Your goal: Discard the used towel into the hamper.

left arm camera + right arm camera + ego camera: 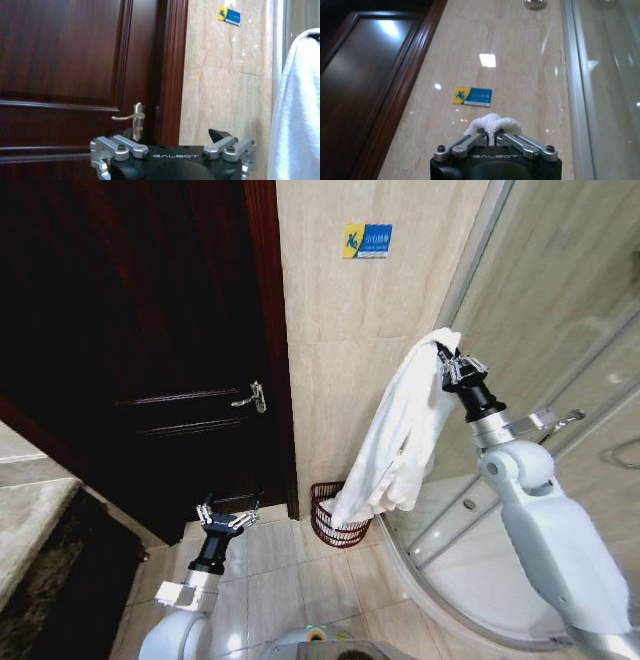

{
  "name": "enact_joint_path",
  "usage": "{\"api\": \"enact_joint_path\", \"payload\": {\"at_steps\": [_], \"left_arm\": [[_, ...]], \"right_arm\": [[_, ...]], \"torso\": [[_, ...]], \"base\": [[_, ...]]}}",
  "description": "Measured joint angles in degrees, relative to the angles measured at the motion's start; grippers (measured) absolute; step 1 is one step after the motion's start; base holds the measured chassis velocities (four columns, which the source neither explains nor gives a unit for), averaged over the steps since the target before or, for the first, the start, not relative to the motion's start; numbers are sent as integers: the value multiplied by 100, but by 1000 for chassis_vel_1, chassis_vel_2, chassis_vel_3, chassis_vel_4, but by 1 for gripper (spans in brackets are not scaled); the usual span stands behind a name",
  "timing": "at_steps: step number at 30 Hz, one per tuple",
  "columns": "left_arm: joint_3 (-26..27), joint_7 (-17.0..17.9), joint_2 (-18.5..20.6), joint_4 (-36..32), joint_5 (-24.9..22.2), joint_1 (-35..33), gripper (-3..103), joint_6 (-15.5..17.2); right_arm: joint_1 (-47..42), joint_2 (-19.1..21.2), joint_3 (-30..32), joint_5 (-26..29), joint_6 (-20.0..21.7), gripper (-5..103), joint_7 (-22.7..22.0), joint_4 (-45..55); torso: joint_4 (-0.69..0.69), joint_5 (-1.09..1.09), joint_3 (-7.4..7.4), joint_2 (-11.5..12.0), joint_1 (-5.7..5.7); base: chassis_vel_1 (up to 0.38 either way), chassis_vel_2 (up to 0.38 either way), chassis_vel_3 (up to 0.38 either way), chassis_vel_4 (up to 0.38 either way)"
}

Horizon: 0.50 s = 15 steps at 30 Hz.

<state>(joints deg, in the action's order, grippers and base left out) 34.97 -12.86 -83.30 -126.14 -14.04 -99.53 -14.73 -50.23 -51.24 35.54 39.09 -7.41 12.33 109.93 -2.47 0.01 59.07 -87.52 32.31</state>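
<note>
**Towel up high, hamper low & to the left of it**

R end effector [447,363] is gripping the towel [400,430] by its top, fingers pinched nearly together w/ a white bunch of cloth squeezed between them, as the right wrist view is showing [491,127]. R arm is reaching up & forward, holding the grip point high against the tiled wall [350,360], near the shower glass [560,330].

Towel is hanging free, long axis roughly vertical, draping down & slightly toward the robot's left. Its bottom edge is dangling right at the hamper [325,515], appearing to overlap the rim on the far side; can't tell if it's touching or just in front.

Hamper is sitting on the floor [300,580] at the foot of the wall, just beside the door [150,330] frame.

Key relation: hamper is lying well below the R end effector & a bit to its left, so the drop line isn't quite plumb. Judging from that, the grip needs shifting left & lowering so the cloth piles into the mouth, not over the rim.

L end effector [222,520] is hovering low near the door, fingers spread wide, holding nothing. It's nearer the hamper in height, but idle.
</note>
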Motion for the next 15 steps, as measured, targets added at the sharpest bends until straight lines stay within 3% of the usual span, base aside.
{"api": "enact_joint_path", "payload": {"at_steps": [15], "left_arm": [[0,0,0,0,0,0,100,0]], "right_arm": [[530,-77,-303,-26,4,5,17,-437]], "torso": [[0,-1,0,0,0]], "base": [[0,0,0,0]]}}
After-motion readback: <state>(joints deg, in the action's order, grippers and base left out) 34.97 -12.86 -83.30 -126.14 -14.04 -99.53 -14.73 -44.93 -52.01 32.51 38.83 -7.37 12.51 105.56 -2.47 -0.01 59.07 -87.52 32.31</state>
